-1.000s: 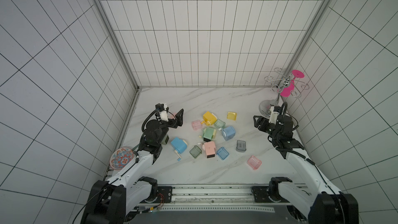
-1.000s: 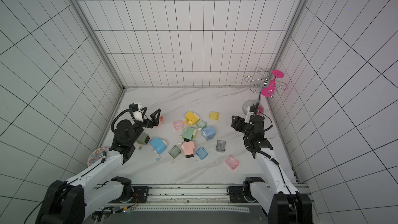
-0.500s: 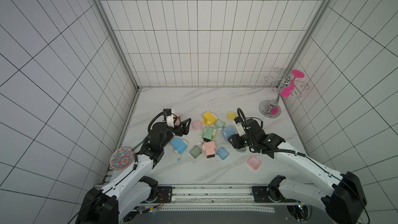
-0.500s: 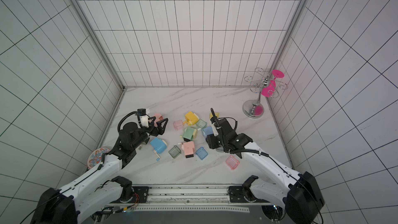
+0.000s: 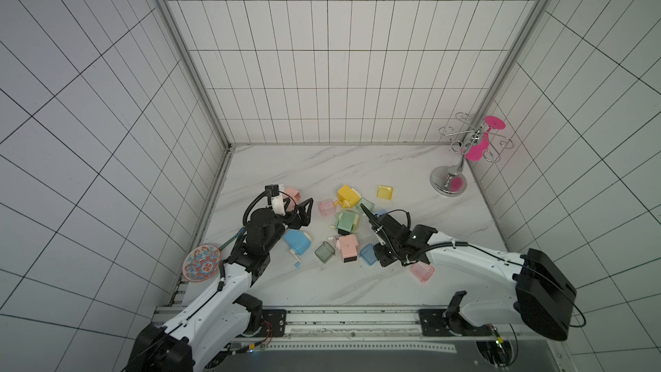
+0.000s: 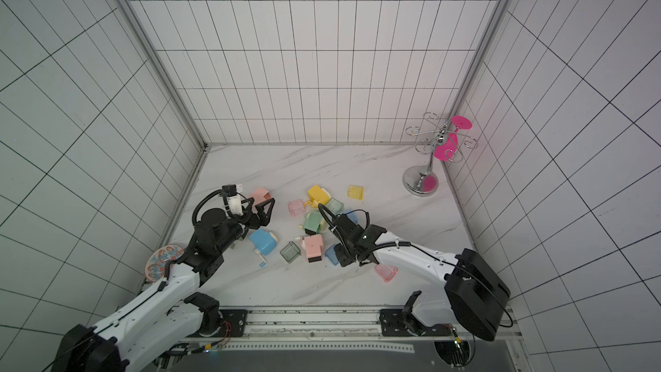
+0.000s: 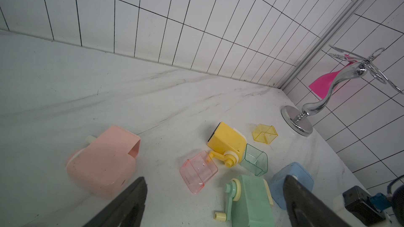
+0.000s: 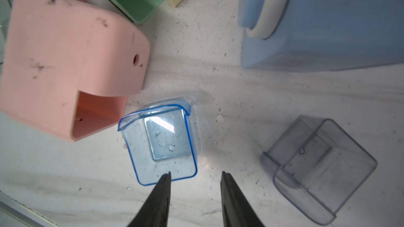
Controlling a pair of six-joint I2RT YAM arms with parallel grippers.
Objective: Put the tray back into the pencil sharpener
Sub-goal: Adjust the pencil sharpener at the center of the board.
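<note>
A clear blue tray (image 8: 159, 143) stands mouth up on the marble beside a pink pencil sharpener (image 8: 70, 62) whose slot is empty. My right gripper (image 8: 195, 174) hangs just over the tray's near corner, one fingertip (image 8: 167, 176) over its wall and the other outside, jaws apart and gripping nothing. In both top views this gripper (image 5: 380, 258) (image 6: 342, 258) points down at the blue tray (image 5: 367, 254). My left gripper (image 7: 215, 177) (image 5: 298, 211) is wide open above the table, between a pink sharpener (image 7: 102, 162) and a green sharpener (image 7: 251, 199).
Several sharpeners and loose trays crowd the middle: a blue sharpener (image 5: 297, 241), a yellow one (image 5: 347, 195), a grey tray (image 8: 317, 167), a pink tray (image 5: 422, 271). A chrome stand (image 5: 449, 182) with a pink glass is back right. A patterned plate (image 5: 201, 263) lies left.
My right arm swung from beside the chrome stand to the middle and came down over the blue tray, its jaws narrowing. The left arm shifted slightly toward the pile and stayed open.
</note>
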